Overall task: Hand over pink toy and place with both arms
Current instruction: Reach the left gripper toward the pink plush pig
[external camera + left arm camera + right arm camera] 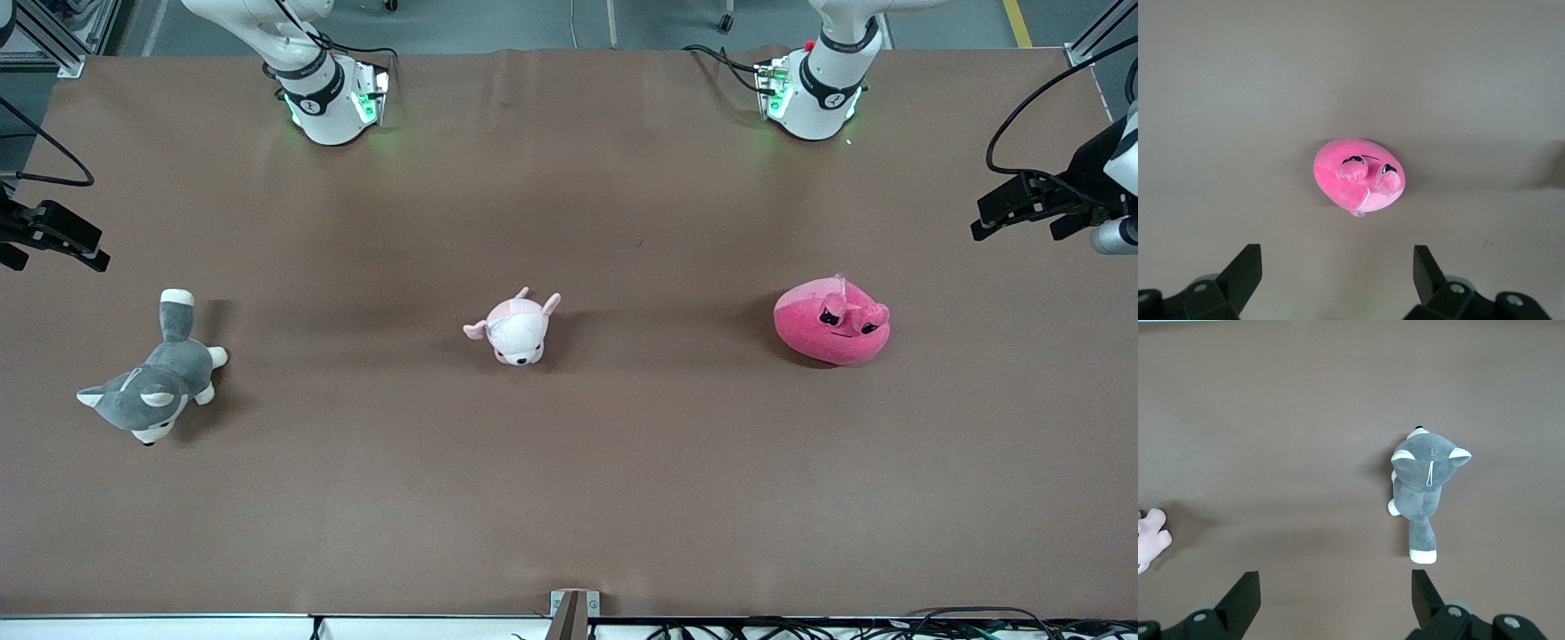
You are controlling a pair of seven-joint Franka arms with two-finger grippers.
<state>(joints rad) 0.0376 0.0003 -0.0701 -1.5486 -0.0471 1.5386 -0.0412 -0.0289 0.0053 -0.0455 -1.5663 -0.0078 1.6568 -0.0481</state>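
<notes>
While both arms wait raised at the table's ends, the pink toy (832, 322) lies on the brown table (569, 498) toward the left arm's end. The left gripper (1022, 213) hangs above the table edge, well apart from the toy, fingers spread wide and empty. The right gripper (58, 240) is likewise spread, above the gray plush (151, 378). A pale pink plush (514, 329) lies between the two.

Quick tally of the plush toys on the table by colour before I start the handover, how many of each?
Hot pink: 1, the pink toy, toward the left arm's end
Pale pink and white: 1, the small animal plush, mid-table
Grey and white: 1, the husky plush, toward the right arm's end
Total: 3
</notes>
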